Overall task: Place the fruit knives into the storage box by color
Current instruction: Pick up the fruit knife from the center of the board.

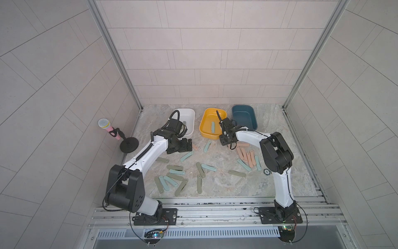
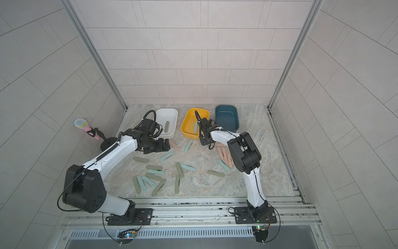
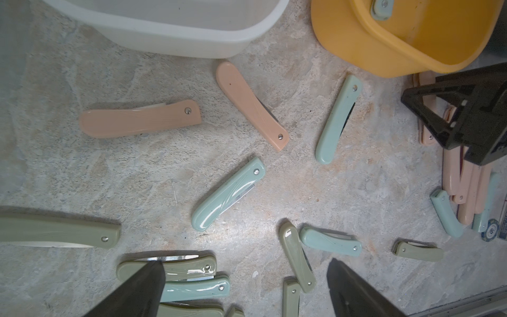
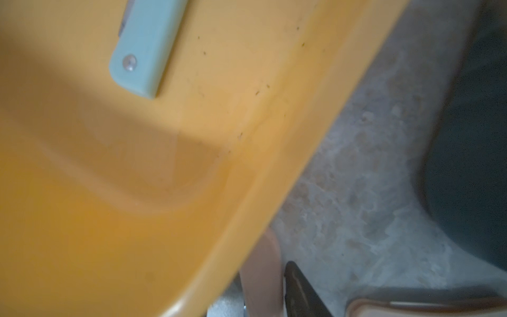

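olive and teal knives (image 1: 172,176) lie scattered on the surface (image 1: 215,187), nearer the bases than both grippers. left gripper (image 3: 244,263) spread wide and empty; right gripper (image 1: 225,141) low at the peach pile (image 1: 247,157), one finger (image 4: 301,291) just beside a peach knife (image 4: 263,274), can't tell if it grips. past the grippers: white box (image 2: 172,127) with an olive knife (image 2: 167,126), yellow box (image 1: 207,134) with a teal knife (image 1: 212,127), blue box (image 1: 243,120).

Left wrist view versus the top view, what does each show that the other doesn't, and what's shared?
Only the left wrist view shows metal blade edges in the folded handles, as on the peach-pink plastic knife. Only a top view shows the pink toy microphone and the olive-green knife inside the white plastic box. Both show that box, plus the yellow plastic box holding a light teal knife.
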Tool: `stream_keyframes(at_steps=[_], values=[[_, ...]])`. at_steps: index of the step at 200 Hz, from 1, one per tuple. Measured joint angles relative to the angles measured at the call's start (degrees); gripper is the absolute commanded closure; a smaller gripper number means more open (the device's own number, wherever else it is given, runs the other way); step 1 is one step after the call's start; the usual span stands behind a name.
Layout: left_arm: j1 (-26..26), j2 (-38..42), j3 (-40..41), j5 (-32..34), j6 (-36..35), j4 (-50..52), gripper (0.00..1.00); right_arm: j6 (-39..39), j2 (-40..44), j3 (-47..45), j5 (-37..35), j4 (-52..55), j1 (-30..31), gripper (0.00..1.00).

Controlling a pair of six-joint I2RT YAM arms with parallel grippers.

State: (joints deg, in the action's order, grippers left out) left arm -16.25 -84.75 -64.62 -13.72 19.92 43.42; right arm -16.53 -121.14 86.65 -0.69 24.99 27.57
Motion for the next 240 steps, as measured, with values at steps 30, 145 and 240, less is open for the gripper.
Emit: stream_keyframes(at_steps=[30,145,240], values=[[0.00,0.00,0.00,0.02,-0.02,0.00,0.00,-0.90,-0.37,0.35,-0.31,-0.79,-0.20,0.68],[0.00,0.00,0.02,-0.20,-0.02,-0.11,0.00,-5.60,4.76,-7.32,-1.92,-1.84,0.28,0.76],[0.00,0.02,2.05,-0.37,-0.44,0.31,0.00,-6.23,11.69,-9.68,-2.75,0.15,0.46,0.76]])
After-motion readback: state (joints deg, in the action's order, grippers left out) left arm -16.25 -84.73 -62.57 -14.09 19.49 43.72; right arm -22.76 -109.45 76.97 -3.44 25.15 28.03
